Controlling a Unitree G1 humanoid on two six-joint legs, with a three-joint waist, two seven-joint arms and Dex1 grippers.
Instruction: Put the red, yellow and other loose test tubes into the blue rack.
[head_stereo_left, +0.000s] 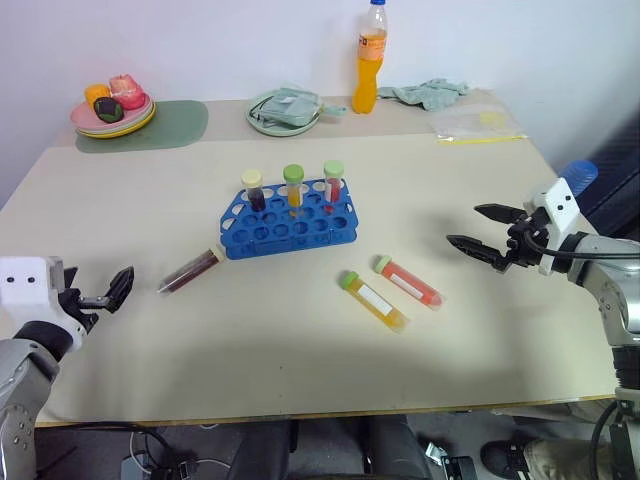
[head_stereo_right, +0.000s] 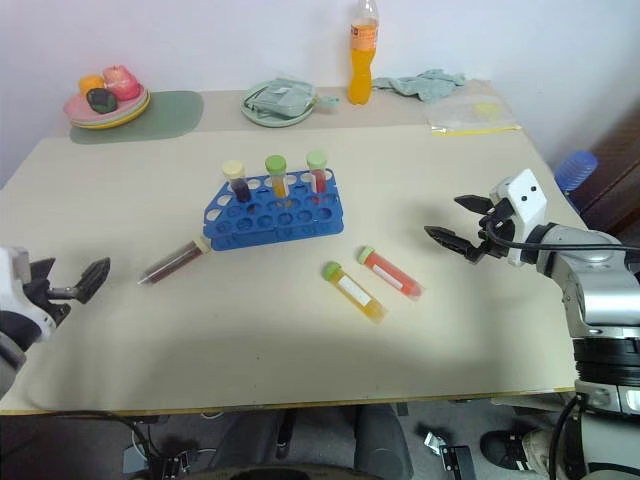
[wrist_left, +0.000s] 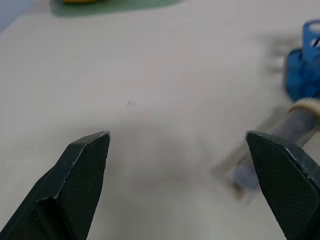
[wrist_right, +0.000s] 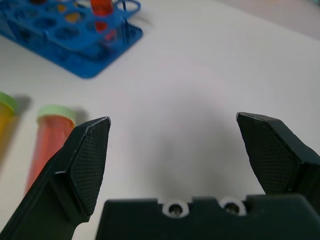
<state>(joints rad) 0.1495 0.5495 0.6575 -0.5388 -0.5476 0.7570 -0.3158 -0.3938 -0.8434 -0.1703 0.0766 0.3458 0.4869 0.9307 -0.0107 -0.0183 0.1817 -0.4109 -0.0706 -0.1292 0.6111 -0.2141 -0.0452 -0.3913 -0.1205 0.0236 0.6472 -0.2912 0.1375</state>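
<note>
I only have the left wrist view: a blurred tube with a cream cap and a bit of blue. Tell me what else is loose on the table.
Observer: Two more loose tubes lie right of the blue rack: a yellow tube and a red-orange tube, both green-capped, side by side.
Operator: Report the other hand.
Observer: The right hand hovers open to the right of those two tubes, holding nothing.
Operator: Tell me what the rack holds.
Observer: Three capped tubes stand upright in its back row; the front holes are free.
Operator: Place my tube against the rack.
Observer: The maroon tube lies flat, its cream cap toward the rack's left front corner.
</note>
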